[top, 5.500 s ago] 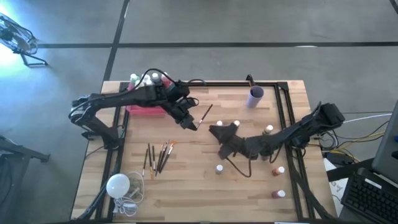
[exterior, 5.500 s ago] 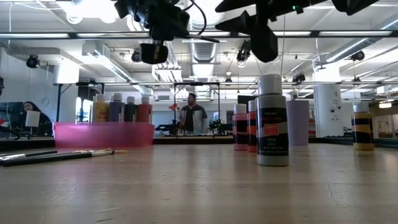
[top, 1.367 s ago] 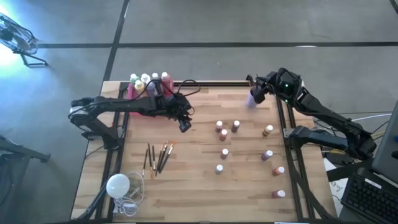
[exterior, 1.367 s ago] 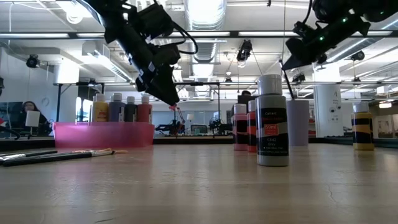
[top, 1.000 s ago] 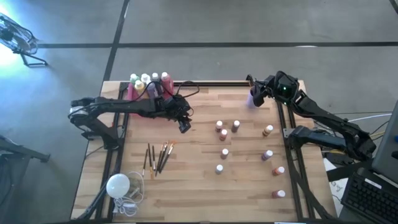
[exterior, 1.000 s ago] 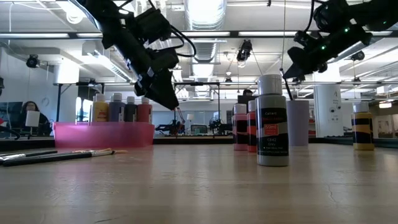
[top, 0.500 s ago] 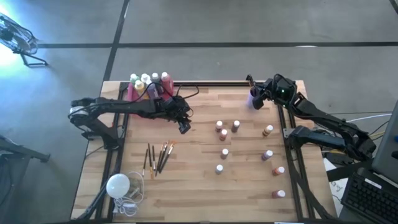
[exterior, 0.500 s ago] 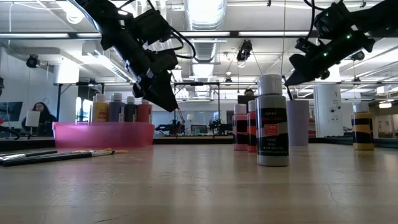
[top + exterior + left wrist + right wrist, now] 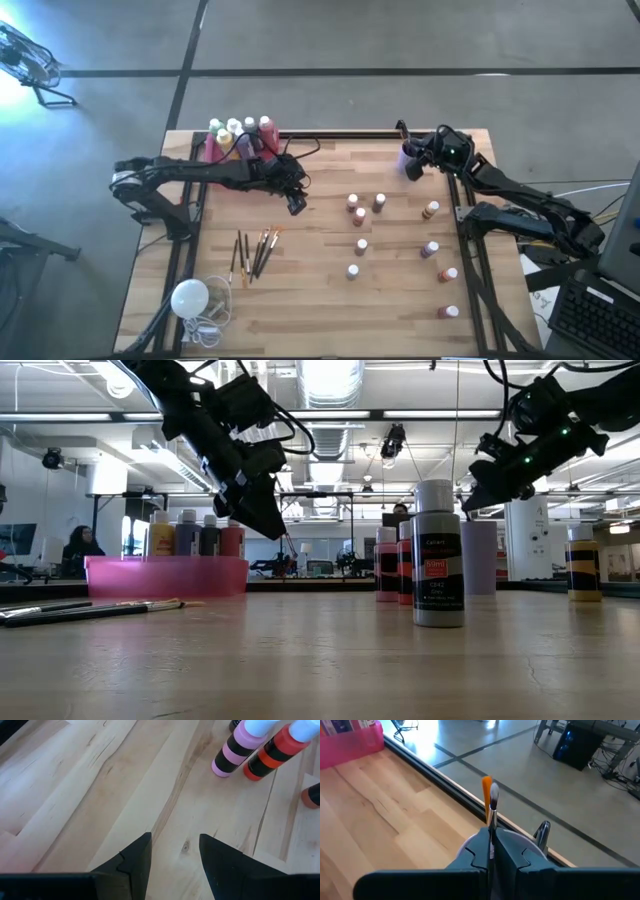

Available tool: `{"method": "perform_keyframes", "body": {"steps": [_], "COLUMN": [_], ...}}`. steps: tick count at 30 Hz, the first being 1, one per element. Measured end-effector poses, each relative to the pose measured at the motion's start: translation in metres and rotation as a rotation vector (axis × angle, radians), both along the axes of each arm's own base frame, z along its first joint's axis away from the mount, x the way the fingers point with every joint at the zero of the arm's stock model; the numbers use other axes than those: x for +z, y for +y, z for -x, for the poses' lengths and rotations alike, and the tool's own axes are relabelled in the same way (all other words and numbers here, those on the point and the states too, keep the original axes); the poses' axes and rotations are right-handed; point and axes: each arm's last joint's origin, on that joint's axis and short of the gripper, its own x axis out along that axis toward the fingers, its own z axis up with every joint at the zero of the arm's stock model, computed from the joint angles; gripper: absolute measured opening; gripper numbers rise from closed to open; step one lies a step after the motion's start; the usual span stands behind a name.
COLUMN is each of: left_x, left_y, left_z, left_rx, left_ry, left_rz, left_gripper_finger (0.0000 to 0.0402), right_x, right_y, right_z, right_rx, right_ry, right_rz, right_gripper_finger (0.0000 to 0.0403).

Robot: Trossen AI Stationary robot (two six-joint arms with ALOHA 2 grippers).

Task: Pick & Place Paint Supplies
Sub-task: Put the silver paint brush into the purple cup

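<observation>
The right gripper [image 9: 490, 851] has its jaws pressed together on a paintbrush [image 9: 489, 802], whose grey-white bristles and metal ferrule stand up between them; this grip is visible only in the right wrist view. The high view places the right gripper [image 9: 424, 155] directly over the purple cup [image 9: 409, 159] at the far right corner of the surface [image 9: 330, 300], and the low view shows it raised above the cup [image 9: 478, 557]. The left gripper [image 9: 174, 851] holds nothing: its jaws stand spread above bare wood, with a pink bottle [image 9: 240, 746] and a red bottle [image 9: 274, 754] ahead of them. In the high view the left gripper [image 9: 295, 203] hangs well to the left of the cup, beside the pink tray [image 9: 222, 160] of larger bottles [image 9: 240, 132]. Loose small bottles [image 9: 360, 246] stand between it and the cup's side; spare brushes [image 9: 256, 252] lie nearer the front edge.
</observation>
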Motion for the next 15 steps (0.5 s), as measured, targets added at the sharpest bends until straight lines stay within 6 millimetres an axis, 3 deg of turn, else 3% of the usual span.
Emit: {"method": "perform_keyframes", "body": {"steps": [15], "left_x": [0.0], "left_y": [0.0], "left_z": [0.0], "left_rx": [0.0], "left_ry": [-0.004], "left_rz": [-0.001], "left_gripper_finger": [0.017], "right_x": [-0.015], "right_y": [0.001], "right_z": [0.005], "right_rx": [-0.033], "right_ry": [0.016], "right_rz": [-0.036], "right_gripper_finger": [0.0017]}}
